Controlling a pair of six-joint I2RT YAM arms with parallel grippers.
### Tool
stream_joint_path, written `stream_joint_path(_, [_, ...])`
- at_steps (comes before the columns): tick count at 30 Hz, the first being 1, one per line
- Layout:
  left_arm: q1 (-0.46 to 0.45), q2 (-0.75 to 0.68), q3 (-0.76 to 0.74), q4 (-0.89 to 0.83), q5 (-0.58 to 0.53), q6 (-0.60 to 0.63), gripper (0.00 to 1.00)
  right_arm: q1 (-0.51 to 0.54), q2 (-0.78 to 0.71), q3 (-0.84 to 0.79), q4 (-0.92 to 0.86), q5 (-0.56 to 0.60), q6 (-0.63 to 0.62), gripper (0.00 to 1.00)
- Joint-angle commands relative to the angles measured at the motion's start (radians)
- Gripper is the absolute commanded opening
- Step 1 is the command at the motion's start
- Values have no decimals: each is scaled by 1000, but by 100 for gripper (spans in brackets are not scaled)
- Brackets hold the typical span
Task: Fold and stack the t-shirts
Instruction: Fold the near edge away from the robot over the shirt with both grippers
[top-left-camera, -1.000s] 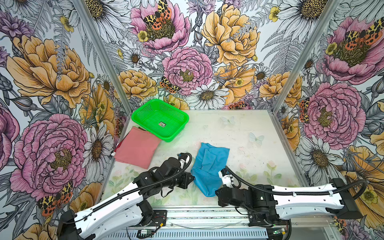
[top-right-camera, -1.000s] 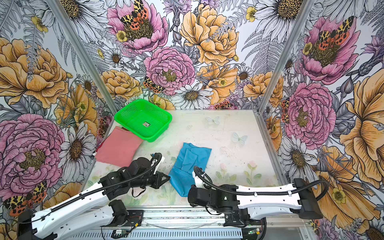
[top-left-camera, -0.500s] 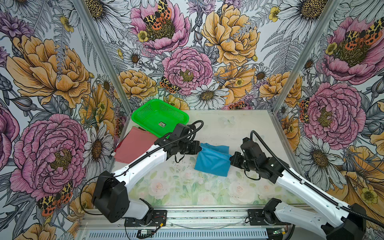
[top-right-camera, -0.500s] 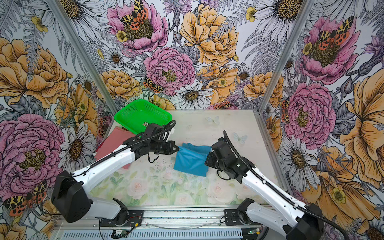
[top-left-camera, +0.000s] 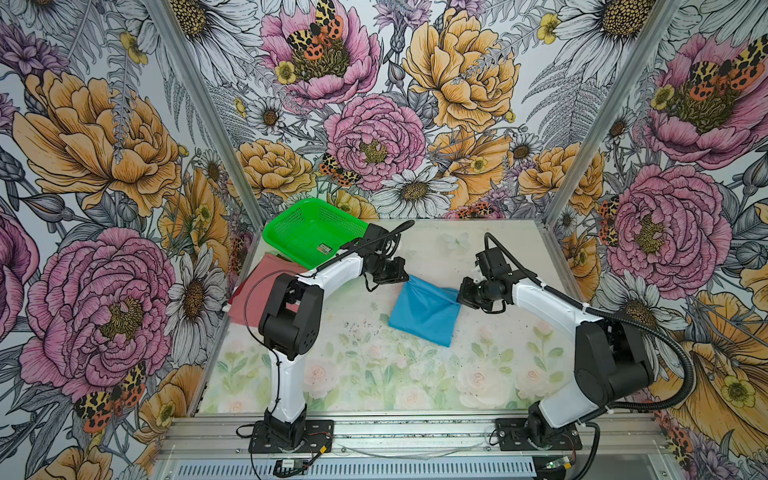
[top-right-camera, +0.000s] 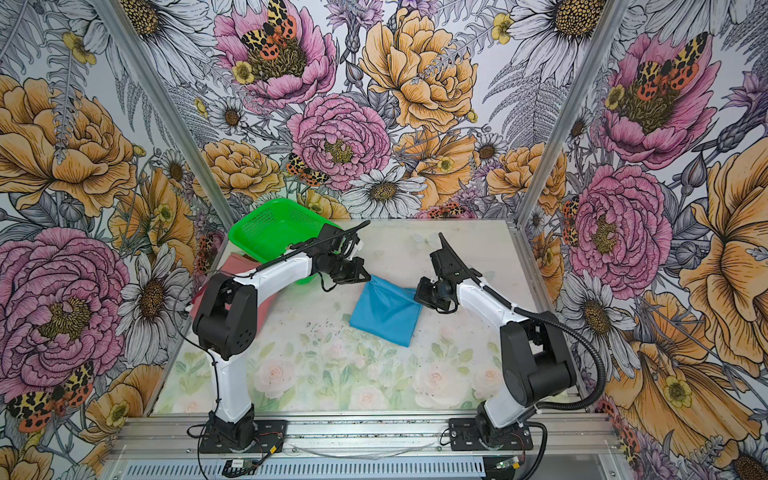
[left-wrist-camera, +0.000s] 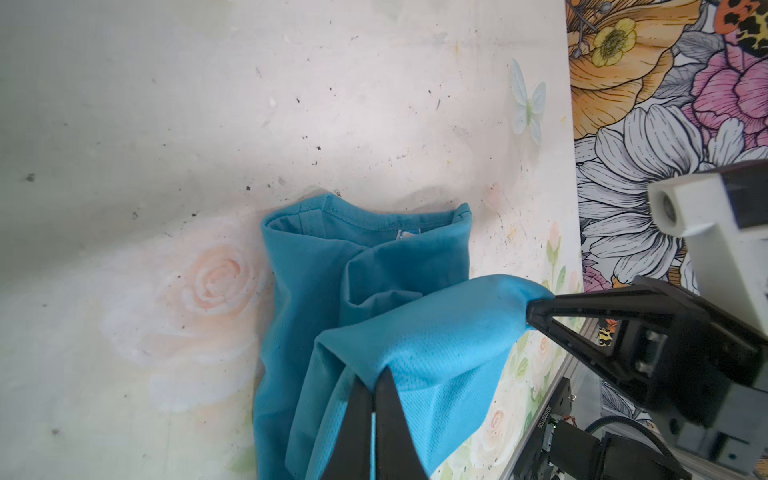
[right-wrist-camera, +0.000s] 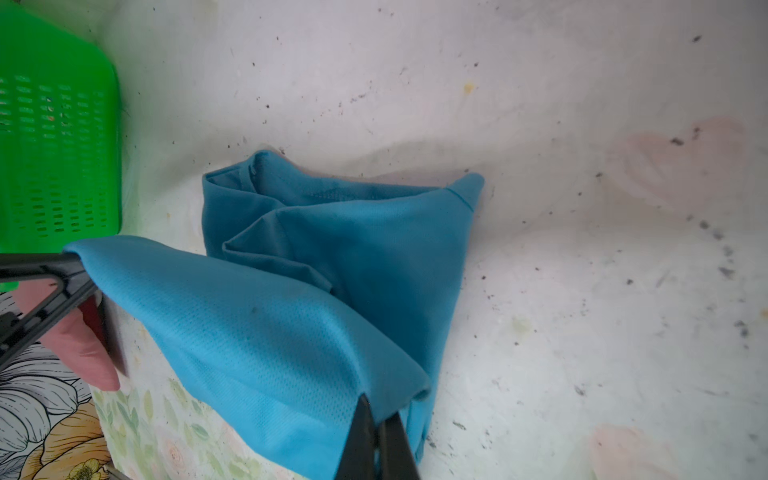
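In both top views left fingers (top-left-camera: 400, 274) and right fingers (top-left-camera: 464, 294) pinch shut on corners of the blue t-shirt (top-left-camera: 424, 311) at the middle of the surface (top-left-camera: 365, 370); the left wrist view shows a thin bite that may slip, the right wrist view rumpled underlayers risking a crooked fold.

A robot lab booth. Flower-print walls (top-left-camera: 124, 145) box in the table (top-left-camera: 374, 382), and the left arm (top-left-camera: 286, 386) and right arm (top-left-camera: 548, 307) are bolted to an aluminium rail (top-left-camera: 415, 432).
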Motion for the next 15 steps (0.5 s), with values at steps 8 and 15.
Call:
stream_joint_path(8, [17,110,167,9,87,4,0,-69,52,14,71,-11,3,0])
stream_joint_path(15, [16,146,220,8,116,6,43,-96,-30,-57,138,66,23,13])
